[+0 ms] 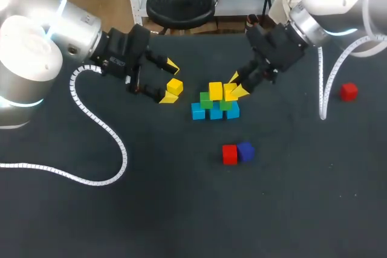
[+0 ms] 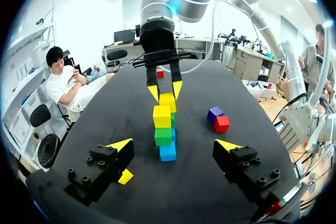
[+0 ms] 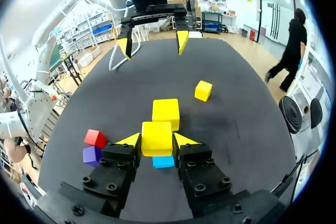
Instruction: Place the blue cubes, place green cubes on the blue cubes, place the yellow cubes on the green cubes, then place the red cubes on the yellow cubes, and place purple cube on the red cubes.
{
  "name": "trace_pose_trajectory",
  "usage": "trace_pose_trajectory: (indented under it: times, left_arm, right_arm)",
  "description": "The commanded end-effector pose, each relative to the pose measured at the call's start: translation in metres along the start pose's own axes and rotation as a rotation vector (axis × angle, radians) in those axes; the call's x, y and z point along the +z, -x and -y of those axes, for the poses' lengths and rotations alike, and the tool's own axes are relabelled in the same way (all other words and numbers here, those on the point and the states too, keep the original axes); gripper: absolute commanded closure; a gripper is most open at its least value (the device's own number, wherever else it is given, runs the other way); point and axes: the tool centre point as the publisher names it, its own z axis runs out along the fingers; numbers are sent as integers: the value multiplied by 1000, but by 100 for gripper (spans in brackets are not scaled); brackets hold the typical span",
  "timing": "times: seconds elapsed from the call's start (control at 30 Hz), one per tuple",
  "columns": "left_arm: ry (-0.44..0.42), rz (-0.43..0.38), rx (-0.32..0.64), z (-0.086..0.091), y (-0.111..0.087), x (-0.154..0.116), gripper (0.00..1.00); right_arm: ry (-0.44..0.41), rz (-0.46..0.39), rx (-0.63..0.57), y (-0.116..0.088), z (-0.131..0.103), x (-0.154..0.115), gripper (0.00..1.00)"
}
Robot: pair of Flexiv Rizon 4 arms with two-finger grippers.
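Head view: three light-blue cubes (image 1: 198,112) are lined up on the dark tabletop (image 1: 181,209), with two green cubes (image 1: 206,99) set on them. Three yellow cubes are counted. A stacked yellow cube (image 1: 215,90) rests on the greens. A held yellow cube (image 3: 157,136) is clamped between both fingers of the right end effector (image 1: 237,86), just over the stack. A loose yellow cube (image 1: 175,86) lies between the widely spread fingers of the left end effector (image 1: 169,81), near one tip. Of two red cubes, a near red cube (image 1: 229,154) touches the single purple cube (image 1: 245,150), and a far red cube (image 1: 348,92) lies well apart.

Blue (image 1: 198,112), yellow cubes (image 1: 216,90) — three each; green (image 1: 206,99), red (image 1: 230,154) — two; purple (image 1: 245,151) one.
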Motion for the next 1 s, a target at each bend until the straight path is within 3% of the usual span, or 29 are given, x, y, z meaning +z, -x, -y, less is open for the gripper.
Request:
trace_pose_trajectory:
  times: [0.03, 1.0]
  left_arm:
    - [0, 3, 3, 0, -1, 0, 0]
    - [0, 3, 3, 0, -1, 0, 0]
  right_arm:
    - [10, 2, -1, 0, 5, 2, 100]
    - [22, 5, 0, 1, 12, 5, 100]
